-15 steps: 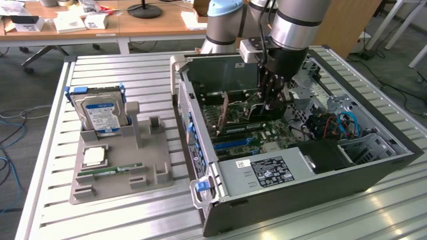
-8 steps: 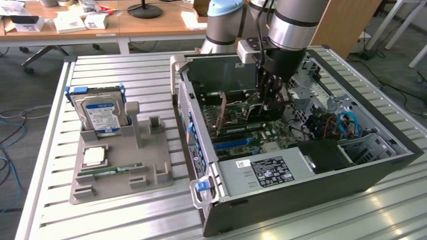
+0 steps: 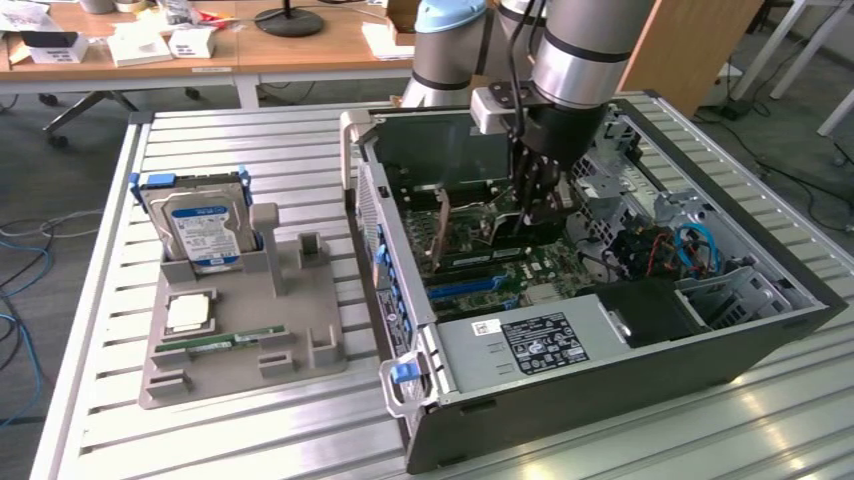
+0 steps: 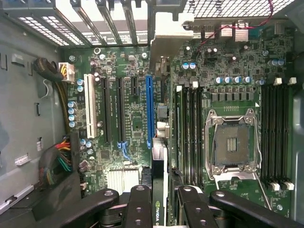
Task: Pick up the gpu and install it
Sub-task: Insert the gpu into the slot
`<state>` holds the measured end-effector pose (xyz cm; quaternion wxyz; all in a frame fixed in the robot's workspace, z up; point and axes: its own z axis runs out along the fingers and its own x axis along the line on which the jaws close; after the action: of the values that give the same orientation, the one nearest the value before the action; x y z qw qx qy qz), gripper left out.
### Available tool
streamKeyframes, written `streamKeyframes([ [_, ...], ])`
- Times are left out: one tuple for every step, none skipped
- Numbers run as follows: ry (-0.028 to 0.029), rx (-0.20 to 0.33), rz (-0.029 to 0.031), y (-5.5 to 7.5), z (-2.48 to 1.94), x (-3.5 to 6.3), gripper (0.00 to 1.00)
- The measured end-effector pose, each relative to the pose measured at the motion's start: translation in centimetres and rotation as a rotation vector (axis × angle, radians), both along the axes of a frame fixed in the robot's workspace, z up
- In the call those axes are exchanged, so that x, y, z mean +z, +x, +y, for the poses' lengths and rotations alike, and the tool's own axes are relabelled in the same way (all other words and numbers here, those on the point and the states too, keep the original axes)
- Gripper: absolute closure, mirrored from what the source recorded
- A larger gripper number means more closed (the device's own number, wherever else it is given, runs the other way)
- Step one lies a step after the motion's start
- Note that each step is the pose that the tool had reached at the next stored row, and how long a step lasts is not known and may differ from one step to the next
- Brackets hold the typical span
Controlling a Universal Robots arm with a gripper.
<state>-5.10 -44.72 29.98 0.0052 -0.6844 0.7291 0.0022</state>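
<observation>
The fingers (image 4: 139,206) are clenched on the gpu (image 4: 157,216), one on each face. The card shows edge-on between them, with a green logo strip at the grip. In the exterior view the card hangs upright under the wrist, down inside the open computer case (image 3: 601,370) and over the motherboard (image 4: 133,123). From the wrist camera its thin edge runs close alongside the long blue slot (image 4: 148,111), roughly parallel to it. Its silver bracket (image 4: 173,28) reaches toward the rear slot openings (image 4: 95,19) of the case. Whether the contact edge has met the slot is hidden by the card itself.

The step in hand looks like seating the card. To do it well, I judge the card should be held upright and parallel to the blue slot (any twist would set one corner down first). The bracket's end should line up with its gap at the rear wall. The push ought to be straight down, even along the length, and gentle enough that the board does not flex. The memory slots (image 4: 189,137) sit just beside the card and the bundle of power cables (image 4: 59,159) lies well apart, so neither should snag if the line is true.

Outside the case, the gray holder (image 3: 227,360) on the tabletop (image 3: 267,440) carries the hard drive (image 3: 200,230) upright and a memory stick (image 3: 220,343) lying flat.
</observation>
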Motion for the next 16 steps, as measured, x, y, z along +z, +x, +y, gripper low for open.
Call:
streamKeyframes([
  [-0.0002, 0.0, 0.0001, -0.01, 0.0, -0.02, 0.74],
  [-0.0003, 0.0, 0.0002, -0.01, 0.0, -0.02, 0.74],
  [-0.0004, 0.0, 0.0002, -0.01, 0.0, -0.02, 0.74],
  [-0.0002, 0.0, 0.0002, -0.02, 0.0, -0.03, 0.74],
  [-0.0001, 0.0, 0.0001, -0.01, 0.0, -0.04, 0.74],
  [0.0, 0.0, 0.0001, -0.01, 0.0, -0.04, 0.74],
  [0.0, 0.0, 0.0001, -0.01, 0.0, -0.04, 0.74],
  [0.0, 0.0, 0.0, -0.01, 0.0, -0.06, 0.74],
  [0.0004, 0.0, -0.0001, -0.01, 0.01, -0.11, 0.74],
  [0.0003, 0.0, -0.0001, -0.01, 0.0, -0.16, 0.74],
  [0.0, 0.0, 0.0, -0.01, 0.0, -0.21, 0.74],
  [0.0, 0.0, 0.0001, -0.01, 0.0, -0.29, 0.74],
  [0.0, 0.0, 0.0, -0.01, 0.0, -0.37, 0.74],
  [0.0, 0.0, 0.0001, -0.01, 0.0, -0.45, 0.74],
  [0.0, 0.0, 0.0001, -0.01, 0.0, -0.52, 0.74],
  [0.0, 0.0, 0.0001, -0.01, 0.0, -0.59, 0.74],
])
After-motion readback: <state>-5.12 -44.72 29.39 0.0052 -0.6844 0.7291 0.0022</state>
